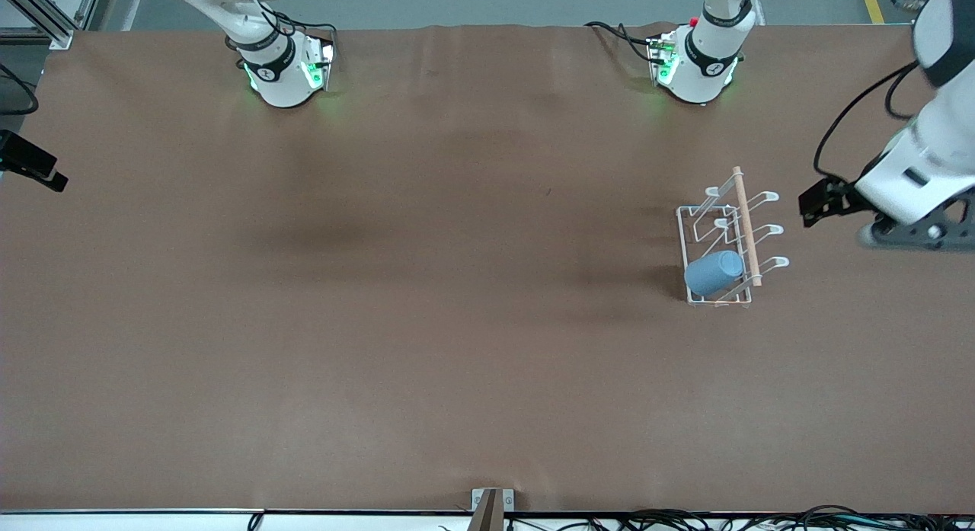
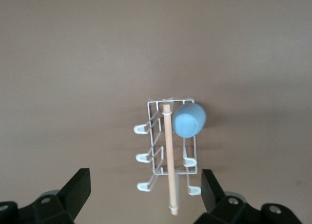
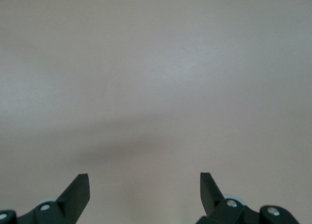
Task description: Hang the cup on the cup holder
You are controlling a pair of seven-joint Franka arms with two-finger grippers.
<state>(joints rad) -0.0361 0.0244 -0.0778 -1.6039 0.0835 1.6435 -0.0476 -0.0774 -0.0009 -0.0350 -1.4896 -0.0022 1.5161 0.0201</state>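
Cup (image 1: 714,273) already sitting on holder (image 1: 730,234) prong, near left arm's table edge. I am holding left gripper (image 2: 145,194) jaws apart, empty, over that edge; right gripper (image 3: 145,194) waiting, spread. Next: I judge only retreat needed.

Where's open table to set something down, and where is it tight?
Bare brown table runs from the rack toward the right arm's end. Tight only around the rack with its cup, where the open left gripper hangs beside it.
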